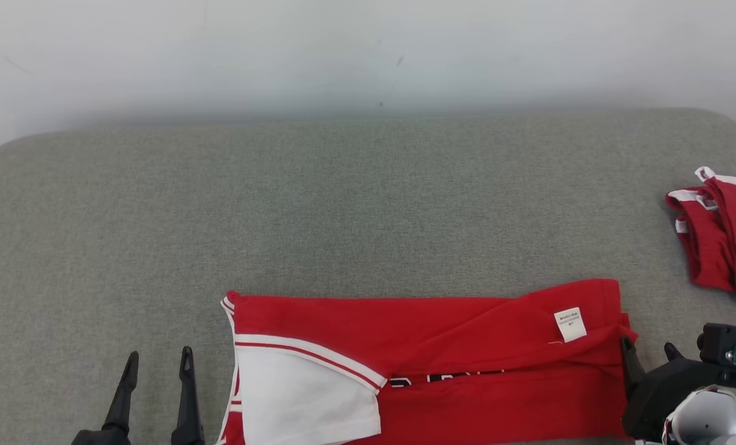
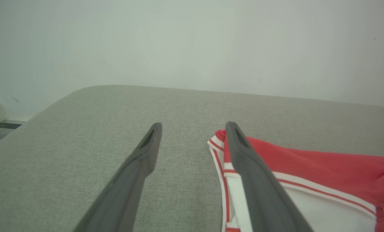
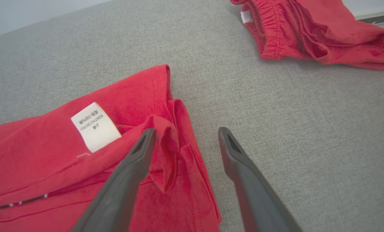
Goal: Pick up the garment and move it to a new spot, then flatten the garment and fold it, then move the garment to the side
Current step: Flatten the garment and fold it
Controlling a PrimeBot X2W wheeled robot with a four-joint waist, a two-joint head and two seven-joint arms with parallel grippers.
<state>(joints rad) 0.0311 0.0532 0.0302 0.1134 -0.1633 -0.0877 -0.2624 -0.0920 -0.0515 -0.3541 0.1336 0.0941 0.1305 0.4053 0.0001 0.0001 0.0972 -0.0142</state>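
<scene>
**Head view.** The garment is lying as a long red band across the lower centre of the frame on the grey padded surface, its long edges already turned in. This suggests the folding step is in hand. The left gripper is standing at the lower left with its jaws spread and nothing between them, just beside the band's left end and apart from it. The right gripper is sitting at the lower right, jaws wide and empty, with one finger right against the band's right end. A second red garment is lying at the right edge, well apart.

**Left wrist view.** The left gripper is pointing up the frame. Its right-hand finger is overlapping the garment's white-trimmed edge, and its other finger is over bare surface.

**Right wrist view.** The right gripper is straddling the garment's bunched corner at frame centre, with one finger over the cloth below the care label. Whether that finger is touching the cloth cannot be told.

**Next move, as judged.** Each gripper probably needs to close on its end of the band, catching all the layers, so that the band can be doubled over crosswise.
</scene>
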